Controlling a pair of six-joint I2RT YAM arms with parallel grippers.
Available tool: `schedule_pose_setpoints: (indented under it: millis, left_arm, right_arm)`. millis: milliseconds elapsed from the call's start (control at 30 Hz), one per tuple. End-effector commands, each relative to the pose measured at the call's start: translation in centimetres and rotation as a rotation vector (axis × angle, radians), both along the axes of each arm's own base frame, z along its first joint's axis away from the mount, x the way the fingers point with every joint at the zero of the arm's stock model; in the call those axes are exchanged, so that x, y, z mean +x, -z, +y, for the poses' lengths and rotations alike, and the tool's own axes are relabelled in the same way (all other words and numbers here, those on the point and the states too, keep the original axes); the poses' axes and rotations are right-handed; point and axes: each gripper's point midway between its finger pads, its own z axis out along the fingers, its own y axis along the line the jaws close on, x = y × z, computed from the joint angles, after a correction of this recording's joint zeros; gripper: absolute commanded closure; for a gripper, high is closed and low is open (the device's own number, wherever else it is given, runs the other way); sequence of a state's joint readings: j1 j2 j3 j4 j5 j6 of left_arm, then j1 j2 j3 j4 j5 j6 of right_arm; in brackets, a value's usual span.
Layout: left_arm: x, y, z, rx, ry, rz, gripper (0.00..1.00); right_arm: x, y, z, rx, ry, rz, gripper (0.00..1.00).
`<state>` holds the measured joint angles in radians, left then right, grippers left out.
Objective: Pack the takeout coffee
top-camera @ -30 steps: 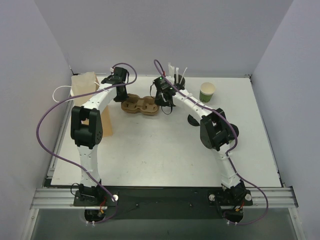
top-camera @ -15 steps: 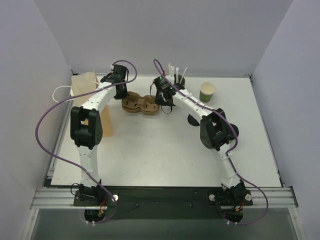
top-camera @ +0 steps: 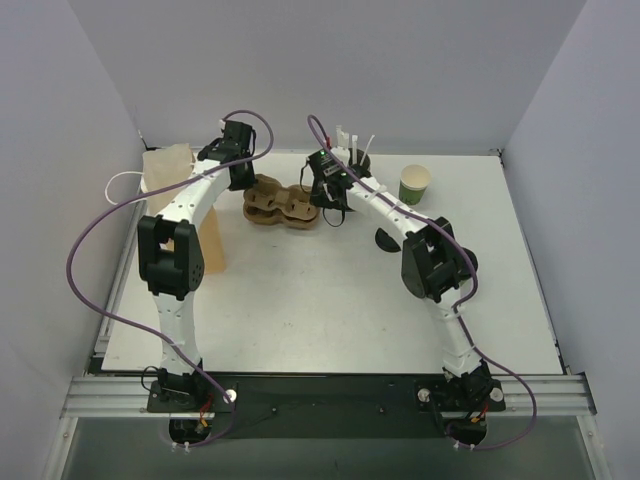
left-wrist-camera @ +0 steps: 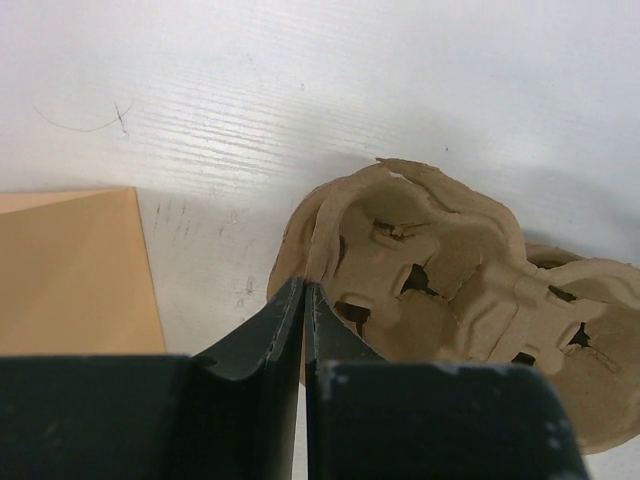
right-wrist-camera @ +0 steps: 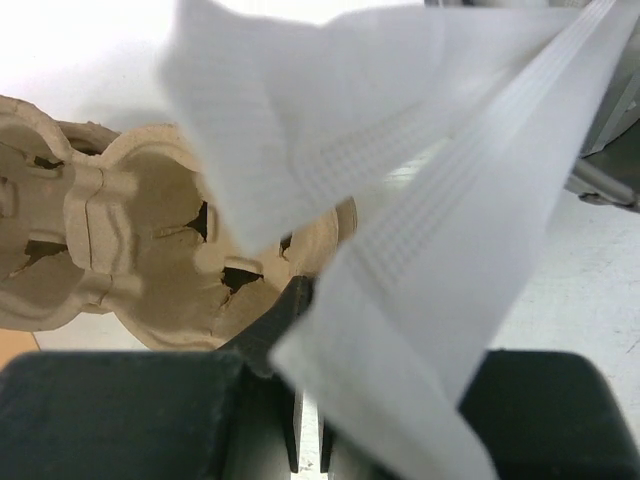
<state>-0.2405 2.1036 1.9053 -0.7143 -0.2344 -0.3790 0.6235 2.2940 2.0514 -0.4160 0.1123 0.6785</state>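
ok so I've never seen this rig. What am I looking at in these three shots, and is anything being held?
There are two robot arms bolted at the near edge of a white table, each ending in a two-finger gripper. The wide shot comes from a fixed camera above and behind them. The two close-ups come from a camera on each wrist, looking along its own fingers.

On the table are a brown paper bag, two stacked cardboard cup carriers, a straw holder and a lidless green cup.

The left gripper and the right gripper each pinch the top carrier's rim, at opposite ends. The white blur in the right wrist view is wrapped straws close to the lens.
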Motion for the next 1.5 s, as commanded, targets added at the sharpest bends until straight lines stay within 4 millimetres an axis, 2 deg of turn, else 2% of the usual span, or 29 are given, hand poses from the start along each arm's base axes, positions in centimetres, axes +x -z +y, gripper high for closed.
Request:
schedule_pose_setpoints:
  millis: [0,333,533,567,600,633,667,700,733,767,800,833,867,900,933,1000,1033,1067,1100,1133,1167,1233,1333,1367,1467]
  left_arm:
    - [0.5,-7.1,-1.1,-0.038,0.032,-0.144,0.87]
    - [-1.5,-8.4,-1.6,-0.024,0.05,-0.128,0.87]
    - [-3.9,-8.8,-3.4,-0.015,0.097,-0.116,0.87]
    - [-4.6,-8.1,-3.6,-0.012,0.102,-0.097,0.88]
    - [-5.4,-8.5,-4.5,-0.017,0.121,-0.101,0.88]
    - [-5.8,-8.5,-4.8,-0.014,0.126,-0.101,0.87]
    - [-6.8,-7.3,-5.0,-0.008,0.133,-0.071,0.88]
    - [-7.4,-7.8,-5.5,-0.013,0.145,-0.089,0.87]
    - [-8.3,-7.5,-6.4,-0.018,0.157,-0.082,0.88]
    - [-8.9,-7.2,-6.8,-0.021,0.167,-0.076,0.87]
    - [-9.9,-6.7,-6.9,-0.022,0.175,-0.067,0.87]
    - [-10.8,-6.3,-7.8,-0.025,0.195,-0.06,0.87]
    - [-11.5,-6.1,-8.3,-0.039,0.201,-0.053,0.87]
    - [-12.7,-5.2,-8.5,-0.047,0.21,-0.04,0.87]
    - [-13.7,-4.9,-9.7,-0.063,0.228,-0.035,0.87]
    - [-15.3,-4.4,-11.0,-0.098,0.251,-0.036,0.87]
    - [-16.6,-2.6,-11.1,-0.094,0.254,-0.001,0.87]
    - [-17.7,-2.1,-12.3,-0.115,0.264,0.007,0.87]
    - [-18.7,-1.5,-13.5,-0.154,0.276,-0.005,0.87]
    - [-19.8,0.0,-13.7,-0.161,0.268,0.022,0.86]
    - [-20.7,0.7,-14.5,-0.165,0.287,0.029,0.84]
    - [-21.3,1.6,-15.7,-0.197,0.297,0.03,0.81]
    - [-22.4,3.0,-16.7,-0.197,0.324,0.059,0.74]
    - [-22.3,2.9,-16.9,-0.198,0.328,0.057,0.63]
    - [-22.2,1.6,-17.0,-0.196,0.358,0.032,0.47]
  right_arm:
    - [-0.3,-6.0,0.1,0.045,-0.003,-0.091,1.0]
    - [-1.6,-7.3,-0.7,0.055,-0.004,-0.082,1.0]
    - [-4.0,-7.5,-2.5,0.042,0.009,-0.051,1.0]
    - [-4.6,-8.2,-2.9,0.048,0.01,-0.054,1.0]
    - [-5.3,-7.2,-3.6,0.029,0.012,-0.029,1.0]
    - [-5.9,-6.9,-4.0,0.025,0.018,-0.02,1.0]
    - [-6.6,-7.8,-4.5,0.03,0.018,-0.027,1.0]
    - [-7.5,-6.5,-5.3,0.009,0.02,0.004,1.0]
    - [-8.1,-6.3,-5.7,0.005,0.023,0.012,1.0]
    - [-8.8,-7.0,-6.3,0.011,0.025,0.005,1.0]
    - [-9.9,-5.4,-7.3,-0.017,0.031,0.042,1.0]
    - [-10.6,-5.1,-7.9,-0.026,0.032,0.053,1.0]
    - [-11.3,-5.7,-8.7,-0.019,0.04,0.046,1.0]
    - [-12.0,-5.4,-9.3,-0.031,0.044,0.054,1.0]
    - [-13.2,-3.9,-10.5,-0.06,0.049,0.088,1.0]
    - [-14.4,-4.1,-11.6,-0.058,0.059,0.091,1.0]
    - [-15.7,-2.6,-12.6,-0.084,0.06,0.127,1.0]
    - [-16.2,-2.7,-13.1,-0.083,0.064,0.122,1.0]
    - [-17.3,-1.7,-14.1,-0.112,0.067,0.14,1.0]
    - [-17.7,-1.3,-14.6,-0.125,0.075,0.142,1.0]
    - [-18.7,-0.2,-15.3,-0.143,0.072,0.163,1.0]
    - [-19.1,0.6,-15.8,-0.149,0.075,0.168,1.0]
    - [-19.9,1.7,-16.6,-0.163,0.078,0.189,0.92]
    - [-20.0,1.7,-16.7,-0.162,0.077,0.19,0.9]
    - [-20.0,1.7,-17.2,-0.163,0.084,0.189,0.76]
